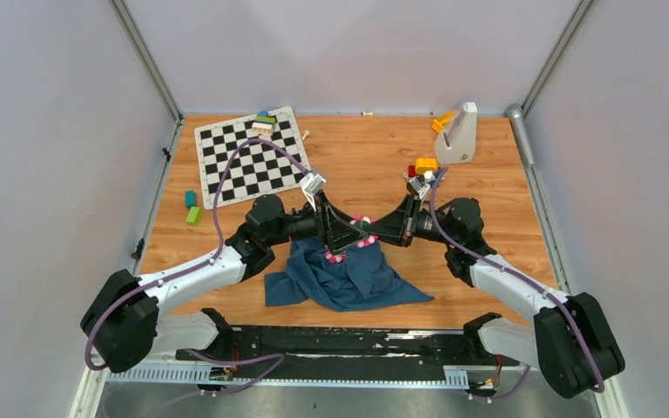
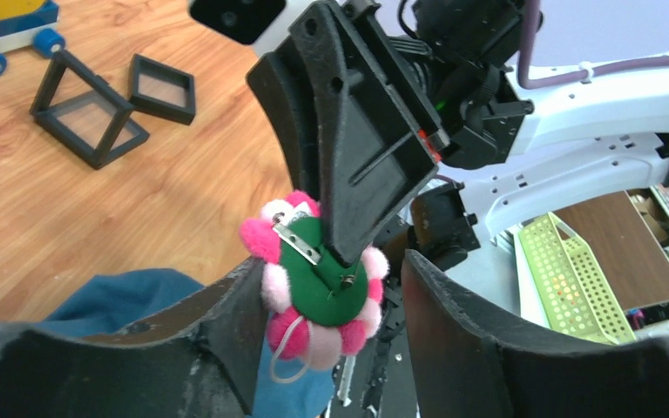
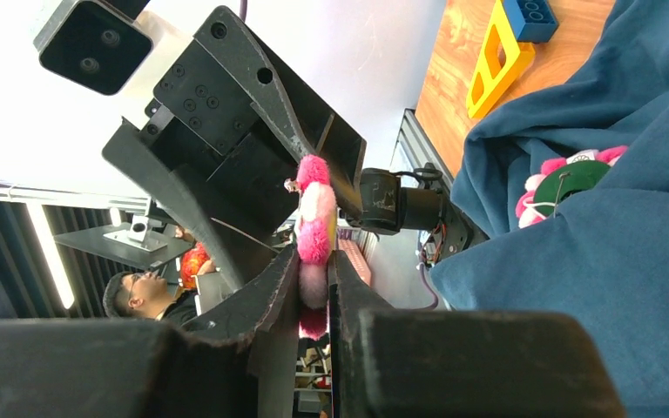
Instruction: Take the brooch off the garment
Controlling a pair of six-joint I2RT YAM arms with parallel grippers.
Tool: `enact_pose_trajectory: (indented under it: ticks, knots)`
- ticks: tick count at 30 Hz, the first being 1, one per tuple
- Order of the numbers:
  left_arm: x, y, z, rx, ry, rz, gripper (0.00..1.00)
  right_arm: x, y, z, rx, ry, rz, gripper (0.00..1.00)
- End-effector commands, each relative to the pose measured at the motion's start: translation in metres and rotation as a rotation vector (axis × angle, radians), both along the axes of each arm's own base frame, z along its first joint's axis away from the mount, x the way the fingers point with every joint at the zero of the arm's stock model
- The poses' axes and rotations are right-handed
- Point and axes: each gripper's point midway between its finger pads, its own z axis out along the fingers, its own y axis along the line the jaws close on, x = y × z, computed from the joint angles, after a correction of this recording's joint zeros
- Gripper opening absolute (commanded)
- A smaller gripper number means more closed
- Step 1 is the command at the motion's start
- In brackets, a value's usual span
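The brooch [image 2: 322, 279] is a flower of pink and white petals round a green back with a metal pin bar. My right gripper [image 3: 315, 261] is shut on it and holds it edge-on above the blue garment [image 1: 348, 279]. In the top view the brooch [image 1: 364, 232] sits between both grippers at the table's middle. My left gripper [image 2: 331, 266] is open, one finger on each side of the brooch, the left finger close to its petals. A second pink, white and green flower piece [image 3: 575, 178] lies on the garment [image 3: 610, 261].
A chessboard mat [image 1: 251, 157] with blocks on it lies at the back left, green blocks [image 1: 192, 207] beside it. A white stand [image 1: 458, 132] and small toys [image 1: 422, 165] are at the back right. Black frames [image 2: 91, 113] lie on the wood.
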Motion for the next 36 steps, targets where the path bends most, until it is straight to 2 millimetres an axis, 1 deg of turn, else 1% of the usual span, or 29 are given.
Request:
enact_pose_trajectory:
  ticks: [1,2,4,8,9,12,14,18,23,25,26,28,29,30,31,32,33,35,36]
  knots:
    - [-0.016,-0.007,0.031,-0.084,-0.074,-0.085,0.66,0.003,0.002,0.017,0.01,-0.1,-0.012,0.0]
    - [-0.017,-0.006,0.031,-0.083,-0.076,-0.091,0.69,0.003,0.002,0.018,0.005,-0.109,-0.013,0.0]
    - [-0.019,-0.005,0.03,-0.083,-0.082,-0.095,0.7,0.004,0.001,0.021,-0.002,-0.128,-0.019,0.0]
    - [-0.021,-0.001,0.026,-0.086,-0.096,-0.087,0.71,0.007,-0.001,0.026,-0.018,-0.195,-0.056,0.0]
    - [-0.023,0.0,0.029,-0.094,-0.106,-0.086,0.7,0.007,-0.002,0.027,-0.021,-0.207,-0.064,0.0]
    - [-0.024,0.002,0.03,-0.103,-0.115,-0.085,0.61,0.006,-0.004,0.03,-0.022,-0.228,-0.076,0.0]
    - [-0.026,0.003,0.031,-0.111,-0.12,-0.092,0.6,0.004,-0.003,0.03,-0.02,-0.229,-0.068,0.0]
    - [-0.029,0.004,0.029,-0.121,-0.12,-0.107,0.61,0.002,-0.004,0.031,-0.017,-0.238,-0.064,0.0]
    - [-0.034,0.008,0.029,-0.139,-0.114,-0.109,0.47,0.001,-0.005,0.033,-0.015,-0.254,-0.067,0.0]
    - [-0.036,0.011,0.032,-0.158,-0.118,-0.11,0.48,0.0,-0.005,0.034,-0.014,-0.258,-0.069,0.0]
    - [-0.037,0.013,0.034,-0.165,-0.123,-0.109,0.49,0.0,-0.005,0.035,-0.013,-0.261,-0.068,0.0]
    - [-0.038,0.015,0.034,-0.165,-0.128,-0.105,0.57,0.0,-0.005,0.034,-0.013,-0.261,-0.064,0.0]
    - [-0.037,0.015,0.034,-0.164,-0.129,-0.095,0.64,-0.001,-0.005,0.035,-0.012,-0.262,-0.061,0.0]
    - [-0.036,0.015,0.034,-0.161,-0.131,-0.092,0.67,-0.001,-0.005,0.034,-0.013,-0.261,-0.06,0.0]
    - [-0.035,0.015,0.035,-0.162,-0.132,-0.085,0.75,-0.001,-0.005,0.033,-0.015,-0.258,-0.061,0.0]
    - [-0.034,0.015,0.035,-0.161,-0.131,-0.082,0.8,-0.001,-0.005,0.032,-0.017,-0.26,-0.061,0.0]
    - [-0.033,0.015,0.036,-0.161,-0.13,-0.078,0.88,0.0,-0.004,0.031,-0.02,-0.256,-0.061,0.0]
    - [-0.031,0.014,0.04,-0.166,-0.135,-0.076,0.95,0.0,-0.004,0.03,-0.024,-0.254,-0.06,0.0]
    - [-0.03,0.012,0.039,-0.161,-0.13,-0.076,0.96,-0.001,-0.004,0.03,-0.025,-0.257,-0.06,0.0]
